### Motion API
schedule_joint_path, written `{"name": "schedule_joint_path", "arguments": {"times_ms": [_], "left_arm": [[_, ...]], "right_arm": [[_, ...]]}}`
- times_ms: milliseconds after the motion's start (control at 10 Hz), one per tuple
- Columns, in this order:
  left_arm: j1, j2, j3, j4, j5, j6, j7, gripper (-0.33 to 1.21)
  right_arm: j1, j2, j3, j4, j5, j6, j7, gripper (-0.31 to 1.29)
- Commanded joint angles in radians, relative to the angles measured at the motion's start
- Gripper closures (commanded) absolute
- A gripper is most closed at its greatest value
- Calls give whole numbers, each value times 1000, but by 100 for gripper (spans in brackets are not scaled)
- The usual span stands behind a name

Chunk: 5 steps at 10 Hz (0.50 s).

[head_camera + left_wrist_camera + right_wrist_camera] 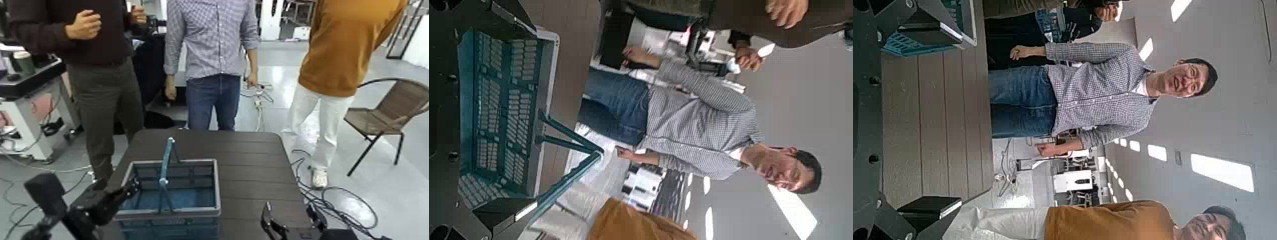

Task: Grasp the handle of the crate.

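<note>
The blue-grey slatted crate (pixel 191 173) with a pale rim sits on the near part of the dark table (pixel 249 163). Its thin teal handle (pixel 166 161) stands upright over the crate's middle. My left gripper (pixel 126 193) is open at the crate's left side, level with the rim, and holds nothing. In the left wrist view its fingers (pixel 514 212) stand apart with the crate (pixel 504 100) and handle (pixel 569 135) ahead. My right gripper (pixel 287 223) is open and empty, low at the table's near right, apart from the crate. A corner of the crate (pixel 903 44) shows in the right wrist view.
Three people stand close behind the table's far edge: one in dark clothes (pixel 96 70), one in a checked shirt (pixel 210 45), one in an orange top (pixel 345 45). A wicker chair (pixel 389 108) stands at the right. Cables (pixel 332 198) lie on the floor.
</note>
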Motion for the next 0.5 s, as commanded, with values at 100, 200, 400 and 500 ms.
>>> {"name": "schedule_joint_path", "arguments": {"times_ms": [100,200,400,500], "left_arm": [[-127,93,3,98,205,163,-42,11],[-190,128,-23,162,283,225,-71,11],[-316,185,-102,315,426,327,-143,11],[-373,208,-146,388,476,343,-181,11]], "right_arm": [[-4,0,3,-1,-1,9,0,16],[-4,0,4,-1,-1,11,0,16],[-7,1,8,-1,-3,14,0,16],[-11,1,11,1,-3,18,2,16]]}}
